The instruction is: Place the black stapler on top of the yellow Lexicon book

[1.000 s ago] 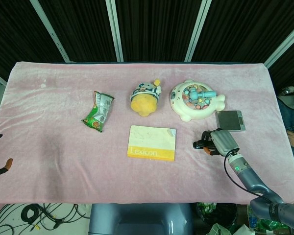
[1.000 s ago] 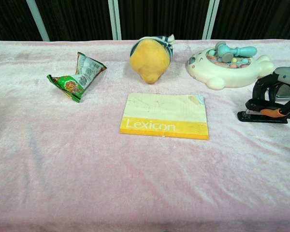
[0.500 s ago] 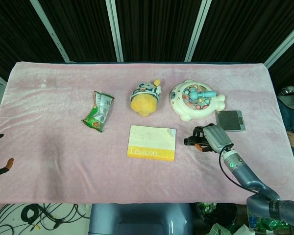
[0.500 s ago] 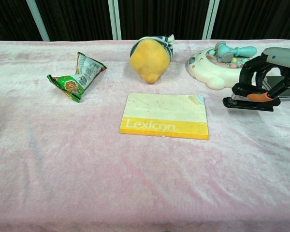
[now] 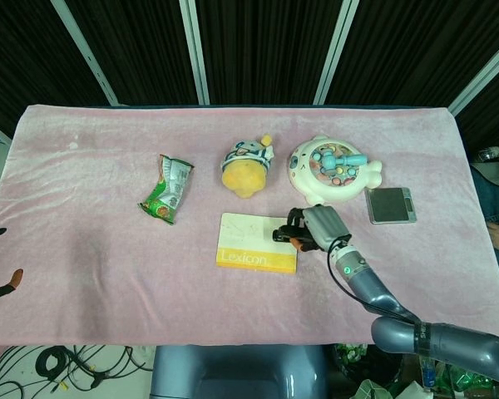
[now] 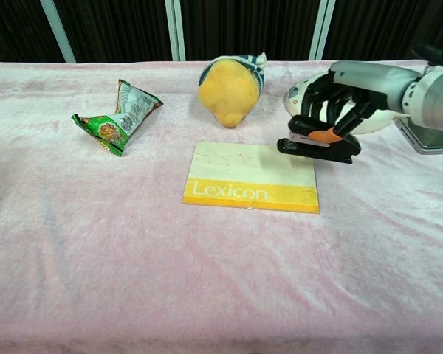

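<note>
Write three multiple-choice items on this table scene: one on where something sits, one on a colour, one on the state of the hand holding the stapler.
1. Where is the green snack packet relative to the yellow Lexicon book?
A. To its left and further back
B. On top of it
C. To its right, beside the grey slab

2. What colour is the cloth covering the table?
A. Blue
B. Pink
C. White

3. What is the right hand doing?
A. Resting flat on the cloth, holding nothing
B. Gripping the black stapler at the book's right far corner
C. Pressing the plush toy

Answers:
1. A, since both views show the packet left of the book, toward the far side.
2. B, since the cloth is pale pink throughout.
3. B, since the chest view shows the fingers wrapped over the stapler by that corner.
</note>
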`<state>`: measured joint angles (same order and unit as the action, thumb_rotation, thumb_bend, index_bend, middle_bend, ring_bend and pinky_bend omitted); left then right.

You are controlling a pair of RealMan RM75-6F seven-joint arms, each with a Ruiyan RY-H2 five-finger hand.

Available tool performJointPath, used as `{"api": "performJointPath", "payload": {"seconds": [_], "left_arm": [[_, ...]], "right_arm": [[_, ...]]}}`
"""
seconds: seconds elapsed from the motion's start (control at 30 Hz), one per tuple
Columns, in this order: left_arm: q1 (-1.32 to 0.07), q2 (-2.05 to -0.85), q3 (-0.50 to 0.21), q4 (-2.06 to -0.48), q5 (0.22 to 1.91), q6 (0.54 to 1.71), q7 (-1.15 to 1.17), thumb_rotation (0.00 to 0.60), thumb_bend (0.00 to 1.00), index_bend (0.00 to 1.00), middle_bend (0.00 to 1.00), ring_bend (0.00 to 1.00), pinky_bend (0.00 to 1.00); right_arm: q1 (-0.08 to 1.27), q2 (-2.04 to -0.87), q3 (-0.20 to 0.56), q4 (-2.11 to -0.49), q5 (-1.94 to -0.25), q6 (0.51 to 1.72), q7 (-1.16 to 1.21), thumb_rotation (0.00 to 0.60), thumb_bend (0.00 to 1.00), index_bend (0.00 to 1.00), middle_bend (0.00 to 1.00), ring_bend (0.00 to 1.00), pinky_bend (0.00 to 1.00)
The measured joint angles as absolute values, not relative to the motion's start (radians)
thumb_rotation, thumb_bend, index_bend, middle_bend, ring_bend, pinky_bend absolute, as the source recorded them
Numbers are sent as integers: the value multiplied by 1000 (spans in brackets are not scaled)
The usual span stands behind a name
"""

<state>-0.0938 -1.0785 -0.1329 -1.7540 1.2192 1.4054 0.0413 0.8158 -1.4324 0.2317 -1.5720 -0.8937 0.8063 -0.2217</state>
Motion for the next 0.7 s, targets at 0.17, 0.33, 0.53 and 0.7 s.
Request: {"api": "performJointPath", "payload": {"seconds": [0.17, 0.33, 0.53, 0.7], "left_arm": [[-96, -1078, -133, -1756, 1218, 1403, 44, 600, 305, 168, 31, 0, 0], [-96, -1078, -134, -1757, 1214, 1402, 44, 600, 305, 168, 31, 0, 0], [-96, -1078, -134, -1755, 1213, 1400, 43, 600, 305, 168, 31, 0, 0], [-97, -1077, -134, -1756, 1215, 1400, 44, 600, 305, 168, 31, 0, 0]], "right_arm": [[879, -1530, 238, -1550, -800, 841, -327, 600, 438, 618, 535, 522, 331], [925, -1599, 245, -1521, -752, 861, -380, 600, 437, 618, 537, 523, 331], [968, -1658, 257, -1493, -720, 885, -430, 600, 436, 618, 537, 524, 331], [987, -1683, 256, -1462, -693, 899, -472, 600, 435, 618, 537, 524, 331]]}}
